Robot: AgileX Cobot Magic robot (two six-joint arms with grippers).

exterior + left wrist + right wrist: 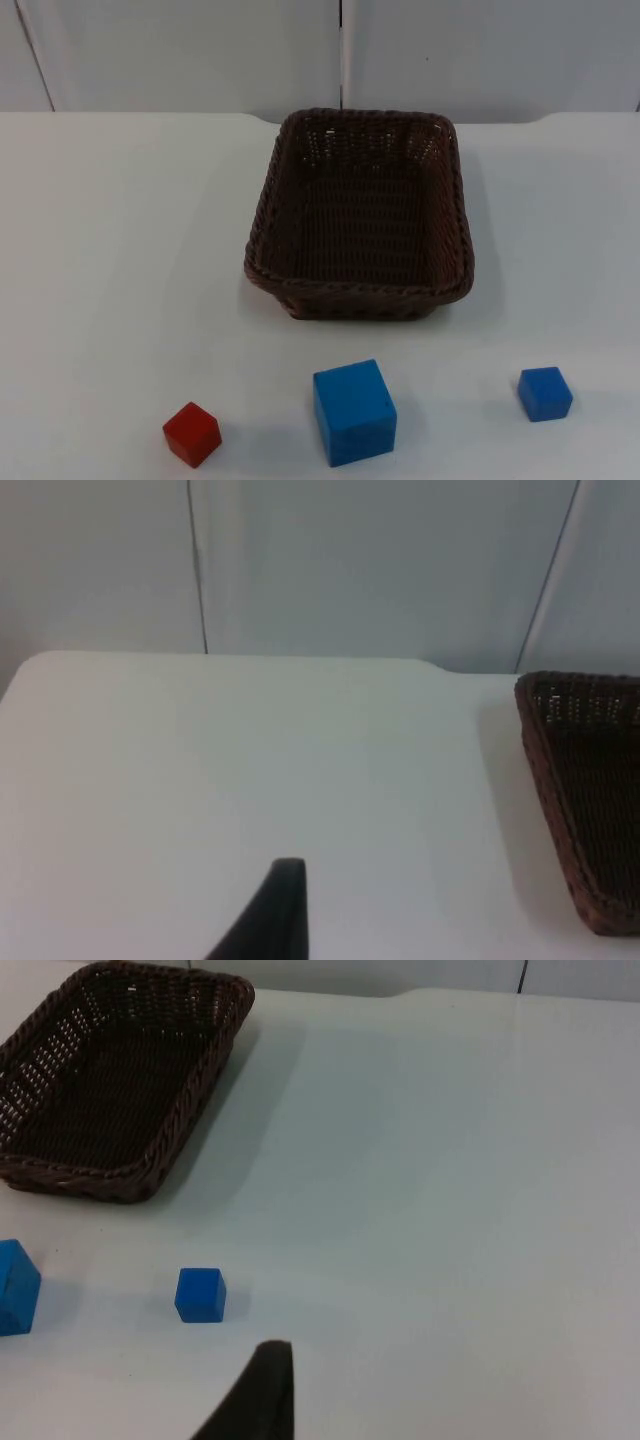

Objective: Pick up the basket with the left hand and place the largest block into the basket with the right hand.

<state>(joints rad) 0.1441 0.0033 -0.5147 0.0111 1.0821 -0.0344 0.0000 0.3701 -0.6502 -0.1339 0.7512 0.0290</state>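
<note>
Here, three blocks are being shown in a row along the near edge of the white table [110, 250], well apart from one another: a small red block [192, 433], then the largest blue block [354, 412], then a small blue block [545, 393]. The brown wicker basket [362, 215] is sitting behind them, towards the far edge, untouched and empty. One fingertip [268, 916] of the left gripper and one fingertip [254, 1397] of the right gripper are being seen above bare table; whether either gripper's fingers are spread or closed cannot be told.

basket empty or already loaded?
Empty. The basket shows bare weave inside, and the large blue block, small blue block and red block all sit on the table.
</note>
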